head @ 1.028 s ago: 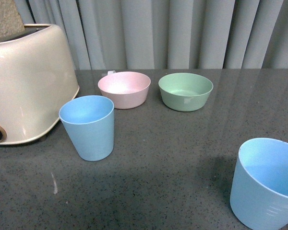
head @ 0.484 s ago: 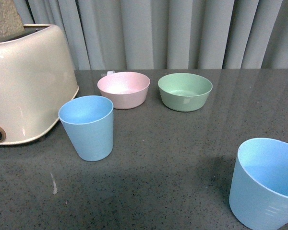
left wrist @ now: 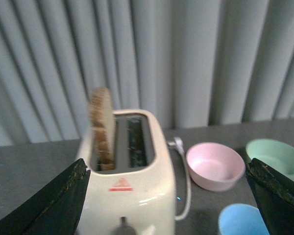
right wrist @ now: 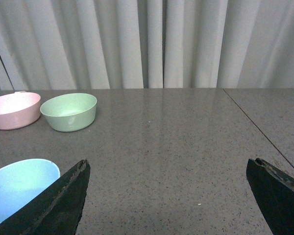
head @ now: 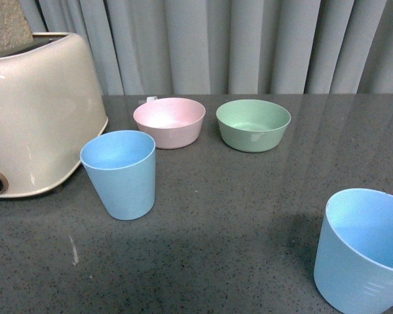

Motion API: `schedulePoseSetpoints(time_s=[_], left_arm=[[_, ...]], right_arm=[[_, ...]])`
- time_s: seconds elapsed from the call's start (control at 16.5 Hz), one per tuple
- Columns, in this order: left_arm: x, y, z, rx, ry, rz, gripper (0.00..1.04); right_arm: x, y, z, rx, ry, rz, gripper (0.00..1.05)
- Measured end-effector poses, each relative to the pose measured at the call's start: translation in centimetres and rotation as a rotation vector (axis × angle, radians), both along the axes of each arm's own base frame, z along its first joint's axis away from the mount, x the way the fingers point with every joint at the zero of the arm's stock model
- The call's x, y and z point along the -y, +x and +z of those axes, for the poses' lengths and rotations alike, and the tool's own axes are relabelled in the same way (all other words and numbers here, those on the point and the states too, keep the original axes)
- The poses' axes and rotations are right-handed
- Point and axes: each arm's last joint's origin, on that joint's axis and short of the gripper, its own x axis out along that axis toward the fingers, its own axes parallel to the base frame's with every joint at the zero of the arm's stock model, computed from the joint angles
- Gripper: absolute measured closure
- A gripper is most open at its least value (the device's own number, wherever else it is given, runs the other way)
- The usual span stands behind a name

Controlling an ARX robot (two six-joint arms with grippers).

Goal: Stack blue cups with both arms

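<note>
Two light blue cups stand upright and empty on the dark grey table. One cup [head: 120, 173] stands left of centre beside the toaster; it also shows in the left wrist view [left wrist: 240, 220]. The other cup [head: 361, 250] stands at the near right corner; it also shows in the right wrist view [right wrist: 17, 188]. Neither arm shows in the front view. My left gripper [left wrist: 166, 169] is open and empty, above and in front of the toaster. My right gripper [right wrist: 167, 166] is open and empty over bare table, with its cup beside one finger.
A cream toaster [head: 33, 111] with a slice of bread [left wrist: 102, 128] in one slot stands at the far left. A pink bowl [head: 169, 122] and a green bowl [head: 253, 123] stand at the back. Grey curtains hang behind the table. A seam [right wrist: 257, 128] crosses the tabletop.
</note>
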Motion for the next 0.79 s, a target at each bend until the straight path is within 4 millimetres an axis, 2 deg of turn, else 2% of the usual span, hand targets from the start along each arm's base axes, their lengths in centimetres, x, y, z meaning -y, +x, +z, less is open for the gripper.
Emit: schedulePoseSetpoints(time_s=[0.12, 0.18, 0.36, 0.6, 0.79], left_arm=[[2.0, 3.5, -0.1, -0.168, 0.045, -0.189, 0.07], [3.1, 4.6, 0.1, -0.219, 0.061, -0.272, 0.07], [6.1, 6.1, 1.5, -0.27, 0.143, -0.463, 0.07], [8.8, 7.7, -2.2, -0.499, 0.245, -0.605, 0.07], [9.5, 8.8, -3.0, -0.545, 0.302, -0.629, 0.07]], right_arm=[[0.0, 0.0, 0.0, 0.0, 0.0, 0.0, 0.07], [0.0, 0.0, 0.0, 0.0, 0.0, 0.0, 0.07], [0.0, 0.0, 0.0, 0.0, 0.0, 0.0, 0.07], [0.0, 0.0, 0.0, 0.0, 0.0, 0.0, 0.07], [0.0, 0.0, 0.0, 0.0, 0.0, 0.0, 0.07]])
